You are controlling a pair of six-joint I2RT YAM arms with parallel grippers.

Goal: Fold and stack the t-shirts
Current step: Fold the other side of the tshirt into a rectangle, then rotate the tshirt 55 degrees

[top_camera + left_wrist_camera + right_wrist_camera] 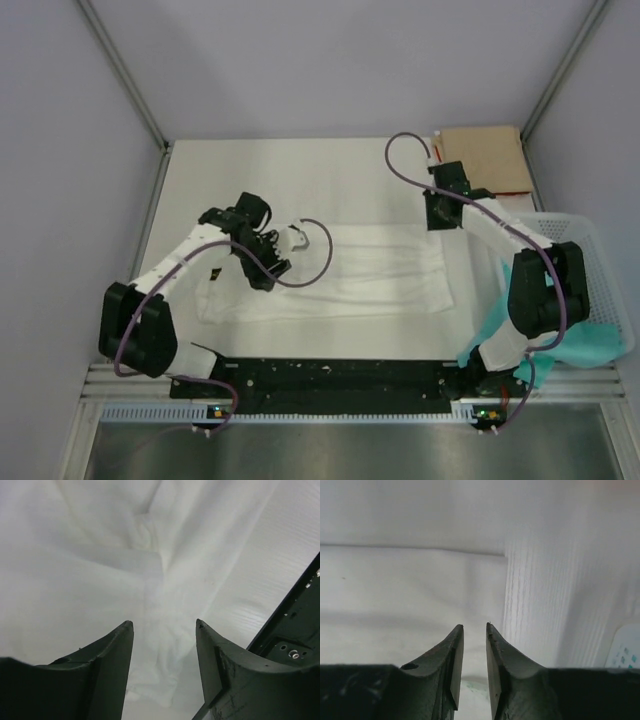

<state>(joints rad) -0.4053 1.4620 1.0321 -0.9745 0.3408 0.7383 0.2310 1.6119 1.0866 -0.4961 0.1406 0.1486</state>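
The white t-shirt [340,272] lies flat on the table as a long folded strip; a small dark print shows at its left part. It fills the left wrist view [100,580] and shows in the right wrist view [410,590]. My left gripper [272,268] is open and empty just above the shirt's left part [164,622]. My right gripper [440,218] hovers at the shirt's far right corner [475,626], its jaws a narrow gap apart with nothing between them. The tan t-shirt [487,160] lies folded at the back right corner.
A white mesh basket [590,262] stands at the right edge with teal cloth [585,345] hanging from it. The black arm base rail [330,375] runs along the near edge and shows in the left wrist view [295,625]. Grey walls enclose the table.
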